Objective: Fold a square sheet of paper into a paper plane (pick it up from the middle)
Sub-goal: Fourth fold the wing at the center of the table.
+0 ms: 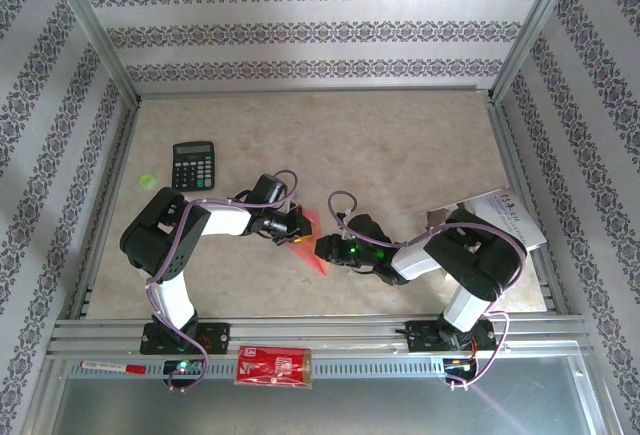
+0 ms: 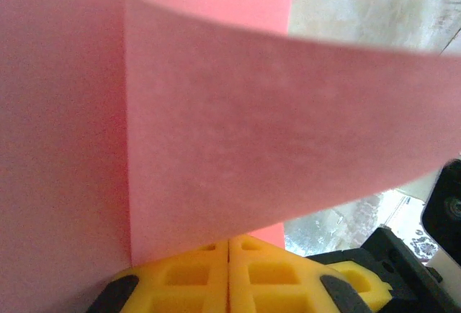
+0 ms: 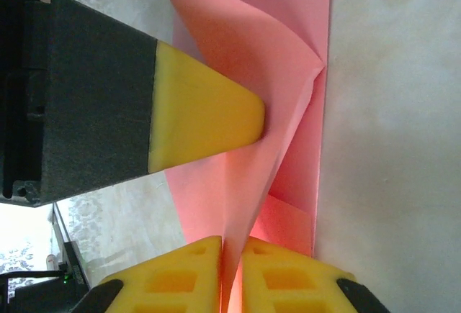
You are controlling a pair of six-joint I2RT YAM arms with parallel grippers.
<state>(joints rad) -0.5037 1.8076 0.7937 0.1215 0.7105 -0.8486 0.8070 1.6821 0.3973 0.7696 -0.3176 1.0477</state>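
The left claw [image 2: 229, 278] is clenched on the square sheet of paper [image 2: 252, 133], whose thin, matte pink curl hides most of the bench [image 2: 360, 11]. The right claw [image 3: 230, 280] has a creased fold between its yellow pads [image 3: 187, 277], though I cannot tell whether they pinch it. The sheet sits mid-bench between the two claws.

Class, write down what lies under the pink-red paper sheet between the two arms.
Under the square sheet of paper, the beige table shows beside its edge, and a folded layer of the same paper peeks out. The table directly beneath is covered and cannot be seen.
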